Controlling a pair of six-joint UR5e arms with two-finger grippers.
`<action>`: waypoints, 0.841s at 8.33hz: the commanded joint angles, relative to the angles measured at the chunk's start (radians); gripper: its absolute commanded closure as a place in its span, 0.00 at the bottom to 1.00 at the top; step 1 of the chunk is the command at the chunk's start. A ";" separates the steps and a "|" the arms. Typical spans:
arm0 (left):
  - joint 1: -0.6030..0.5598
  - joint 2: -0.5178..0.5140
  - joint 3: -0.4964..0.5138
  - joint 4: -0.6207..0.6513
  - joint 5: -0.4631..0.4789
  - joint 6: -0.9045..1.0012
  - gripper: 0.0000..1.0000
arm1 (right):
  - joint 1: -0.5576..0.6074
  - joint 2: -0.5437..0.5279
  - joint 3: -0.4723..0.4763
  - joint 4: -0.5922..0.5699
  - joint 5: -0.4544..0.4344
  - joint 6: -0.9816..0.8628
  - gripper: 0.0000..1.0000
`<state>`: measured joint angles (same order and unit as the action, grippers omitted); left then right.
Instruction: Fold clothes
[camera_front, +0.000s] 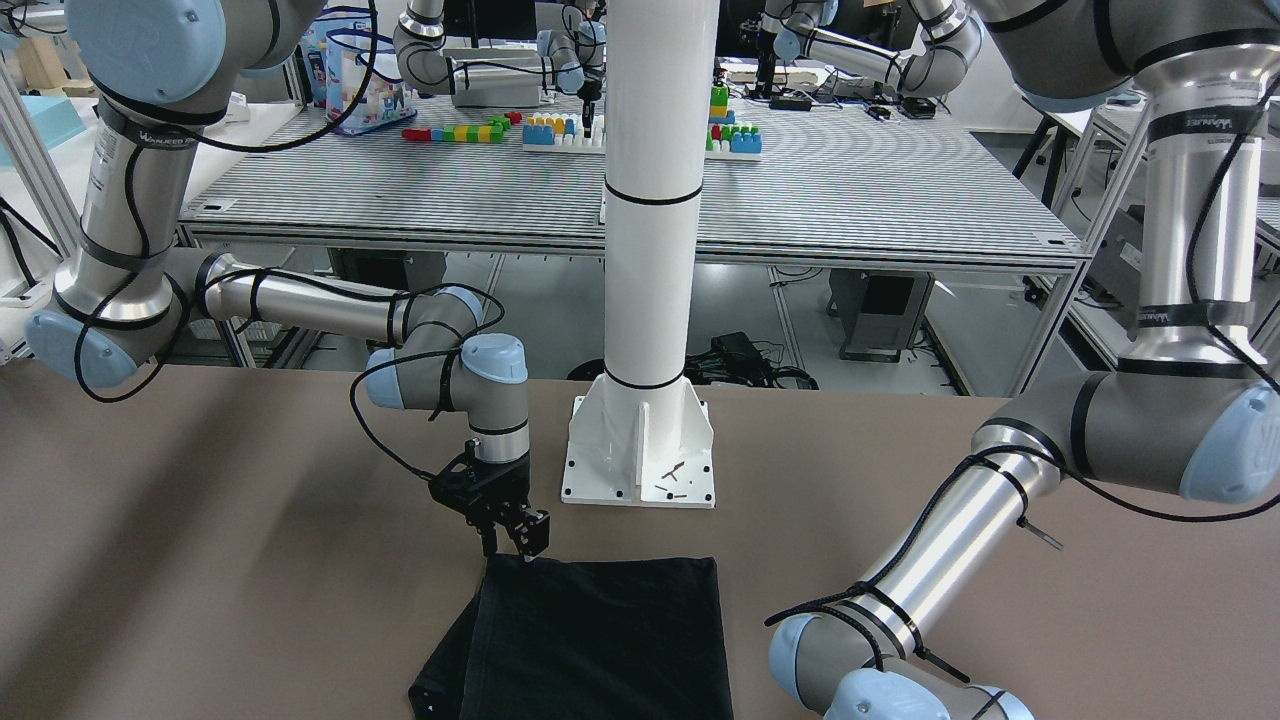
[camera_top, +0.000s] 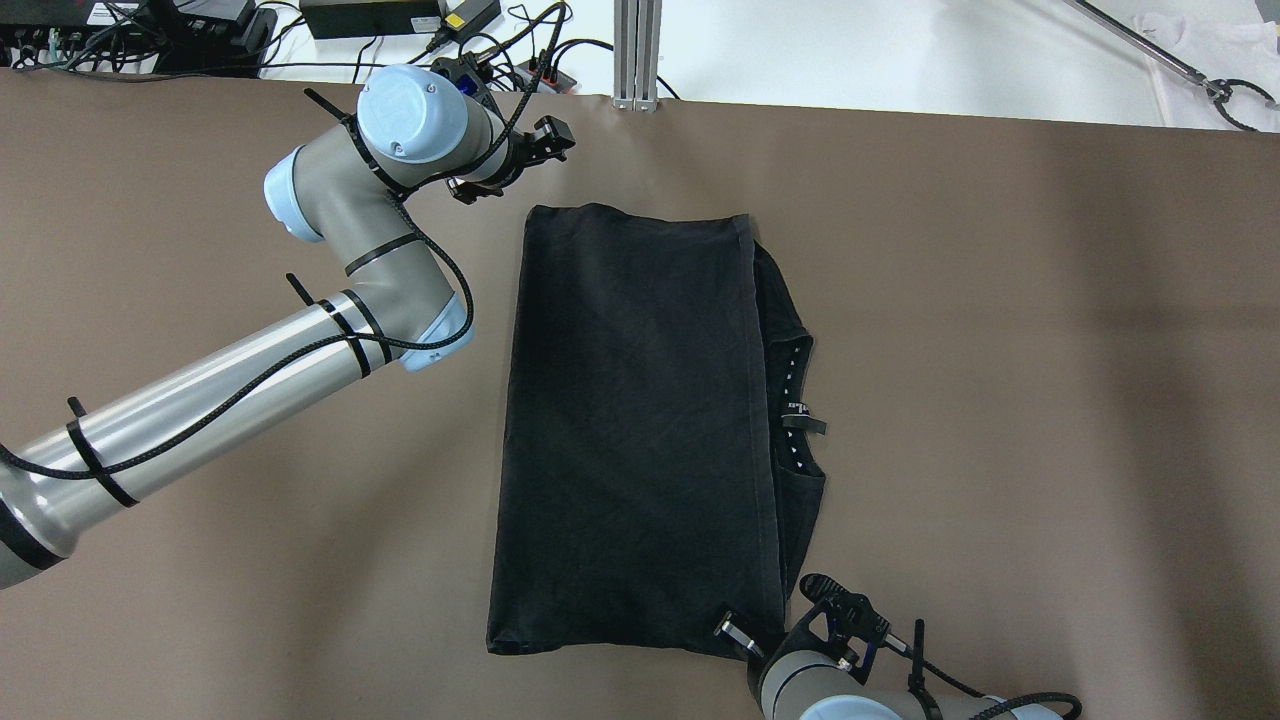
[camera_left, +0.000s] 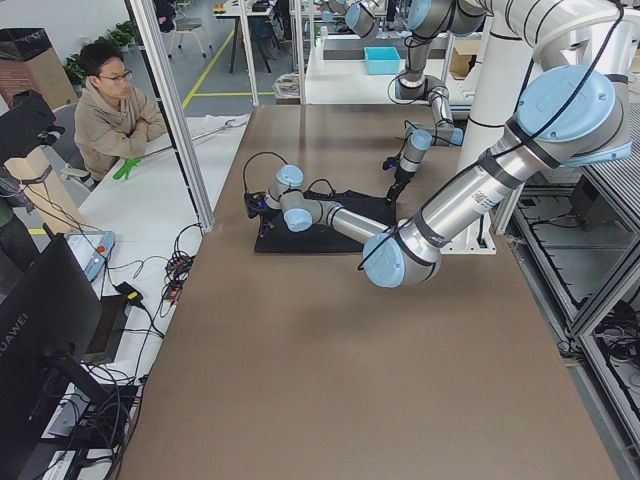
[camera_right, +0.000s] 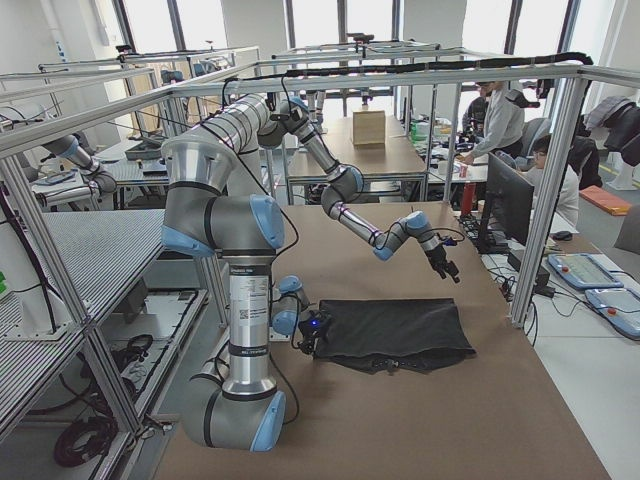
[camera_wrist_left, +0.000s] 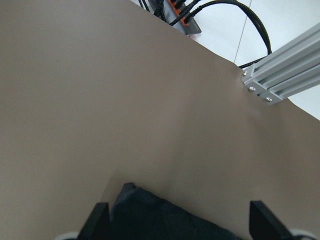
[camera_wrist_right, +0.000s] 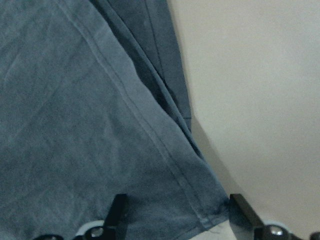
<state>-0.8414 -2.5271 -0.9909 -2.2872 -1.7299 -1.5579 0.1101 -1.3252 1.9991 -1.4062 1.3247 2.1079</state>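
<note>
- Lying flat mid-worktop (camera_top: 1000, 400): the black clothes (camera_top: 640, 420), folded into a long rectangle, with a lower layer bearing a collar label poking out along the right edge.
- Close to the white pillar's base plate (camera_front: 640, 455) at the near edge, but apart from it.
- Left gripper (camera_top: 552, 138) poised just off the fabric's far left corner, jaws spread wide, with the corner showing below them.
- Right gripper (camera_front: 513, 542) down at the near right corner, jaws apart, straddling the hemmed corner without pinching it.
- On the striped back table (camera_front: 900, 200): a clear tub (camera_front: 362, 80), contents too blurred to name, with coloured blocks (camera_front: 470, 131) loose beside it.
</note>
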 joint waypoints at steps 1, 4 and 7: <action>0.001 0.001 -0.002 0.000 0.001 -0.004 0.00 | -0.003 0.003 -0.014 0.009 0.001 0.003 0.31; 0.002 0.001 0.000 0.000 0.009 -0.004 0.00 | 0.008 0.003 -0.033 0.019 0.001 -0.002 0.38; 0.002 0.002 0.000 0.000 0.010 -0.005 0.00 | 0.014 0.004 -0.033 0.021 0.001 0.032 0.57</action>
<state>-0.8387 -2.5257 -0.9911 -2.2872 -1.7218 -1.5617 0.1210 -1.3208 1.9676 -1.3862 1.3254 2.1114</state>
